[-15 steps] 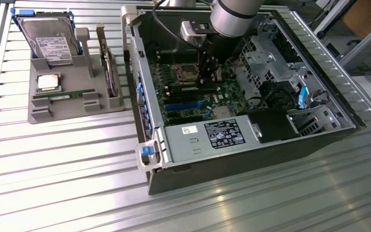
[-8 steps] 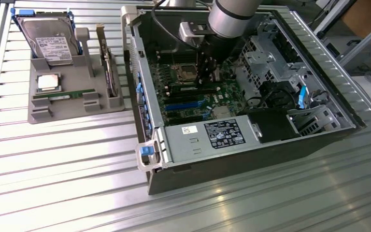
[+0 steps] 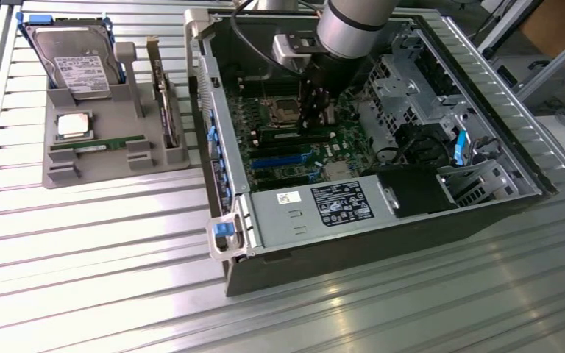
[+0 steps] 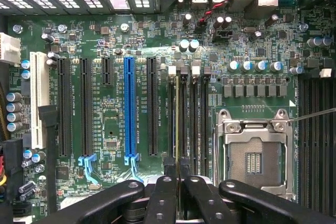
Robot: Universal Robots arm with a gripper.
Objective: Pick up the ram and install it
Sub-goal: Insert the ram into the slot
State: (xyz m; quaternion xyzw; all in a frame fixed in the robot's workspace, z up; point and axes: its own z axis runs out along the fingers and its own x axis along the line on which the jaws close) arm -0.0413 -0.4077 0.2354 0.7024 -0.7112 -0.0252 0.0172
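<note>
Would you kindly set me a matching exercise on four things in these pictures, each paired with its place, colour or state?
Things:
1. gripper
2. hard drive
3. spare ram stick
4. long expansion slot

Descriptions:
A. propped up in the grey holder
B. blue
C. closed on the ram at the memory slots
D. lying beside the silver processor chip

Pairs: 1-C, 2-A, 3-D, 4-B

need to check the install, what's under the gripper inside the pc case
Under the shut gripper a ram stands edge-on in a memory slot of the motherboard. Its lower end is covered by the fingers.
</note>
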